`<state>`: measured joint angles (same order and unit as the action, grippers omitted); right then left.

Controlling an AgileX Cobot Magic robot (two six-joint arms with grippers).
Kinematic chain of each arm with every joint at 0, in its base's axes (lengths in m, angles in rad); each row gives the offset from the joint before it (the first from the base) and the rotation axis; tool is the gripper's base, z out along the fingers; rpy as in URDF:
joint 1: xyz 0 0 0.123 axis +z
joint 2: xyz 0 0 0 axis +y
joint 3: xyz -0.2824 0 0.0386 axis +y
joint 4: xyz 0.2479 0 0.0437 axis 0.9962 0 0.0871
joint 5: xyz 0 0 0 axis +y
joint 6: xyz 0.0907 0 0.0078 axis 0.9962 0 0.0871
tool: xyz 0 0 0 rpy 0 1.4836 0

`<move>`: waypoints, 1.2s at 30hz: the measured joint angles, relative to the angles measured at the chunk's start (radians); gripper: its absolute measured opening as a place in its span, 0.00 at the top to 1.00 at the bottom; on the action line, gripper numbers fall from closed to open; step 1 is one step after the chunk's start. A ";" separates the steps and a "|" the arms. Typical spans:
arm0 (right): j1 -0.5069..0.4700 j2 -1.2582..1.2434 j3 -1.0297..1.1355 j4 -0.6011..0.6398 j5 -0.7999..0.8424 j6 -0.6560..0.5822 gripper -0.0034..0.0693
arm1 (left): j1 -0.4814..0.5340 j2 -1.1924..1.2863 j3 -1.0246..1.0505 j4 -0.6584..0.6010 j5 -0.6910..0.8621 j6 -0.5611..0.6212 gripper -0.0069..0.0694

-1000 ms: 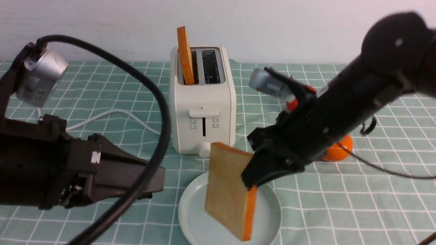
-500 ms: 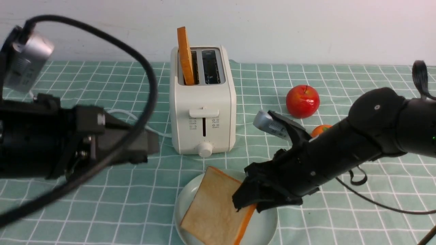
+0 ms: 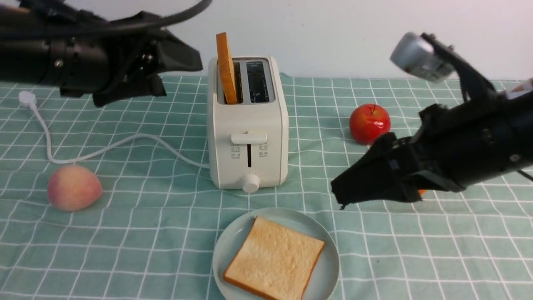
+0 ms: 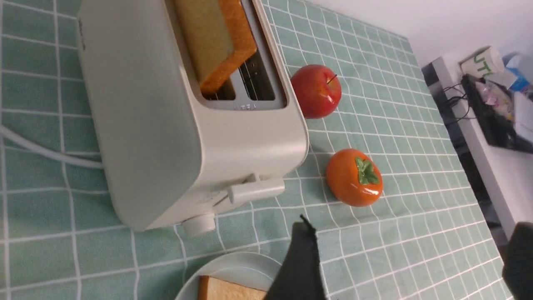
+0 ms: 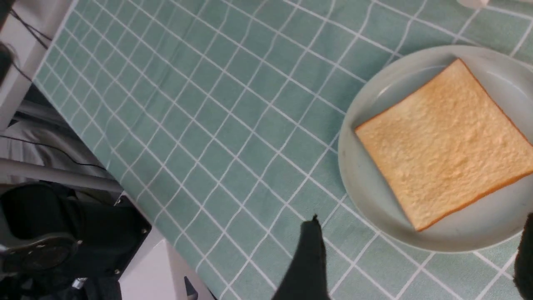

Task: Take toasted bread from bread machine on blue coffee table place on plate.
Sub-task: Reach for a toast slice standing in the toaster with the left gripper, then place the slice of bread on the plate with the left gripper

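One slice of toasted bread (image 3: 275,263) lies flat on the pale plate (image 3: 329,266) at the front of the teal checked table (image 3: 145,233). It also shows in the right wrist view (image 5: 445,146) on the plate (image 5: 358,125). The second slice (image 3: 226,68) stands upright in the left slot of the cream bread machine (image 3: 250,133), as the left wrist view (image 4: 212,37) also shows. My right gripper (image 3: 345,193) is open and empty, raised to the right of the plate. My left gripper (image 3: 179,73) is open and empty, held high to the left of the bread machine.
A peach (image 3: 73,187) lies at the left. A red apple (image 3: 369,123) sits right of the bread machine. An orange persimmon (image 4: 354,177) lies nearer, mostly hidden behind my right arm in the front view. The white cord (image 3: 104,148) runs left across the cloth to its plug (image 3: 25,98).
My right gripper has laid the slice flat on the plate, opened, and risen back to the right. My left arm has lifted from the front left up towards the bread machine.
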<state>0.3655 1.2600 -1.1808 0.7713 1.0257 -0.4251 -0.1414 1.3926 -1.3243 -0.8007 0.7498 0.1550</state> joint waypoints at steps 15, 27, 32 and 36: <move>0.000 -0.137 0.003 -0.048 0.018 0.001 0.24 | -0.225 0.534 -0.572 0.855 0.031 -0.665 0.18; 0.000 -0.139 0.007 -0.050 0.035 0.001 0.24 | -0.224 0.606 -0.629 0.872 0.008 -0.669 0.81; 0.000 -0.140 0.007 -0.078 0.036 0.001 0.24 | -0.224 0.457 -0.629 0.879 0.095 -0.636 0.79; 0.000 -0.141 0.007 -0.123 0.026 0.001 0.24 | -0.235 0.261 -0.595 0.841 0.240 -0.498 0.79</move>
<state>0.3655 1.1191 -1.1740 0.6479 1.0519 -0.4240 -0.3767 1.6532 -1.9188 0.0408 0.9895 -0.3431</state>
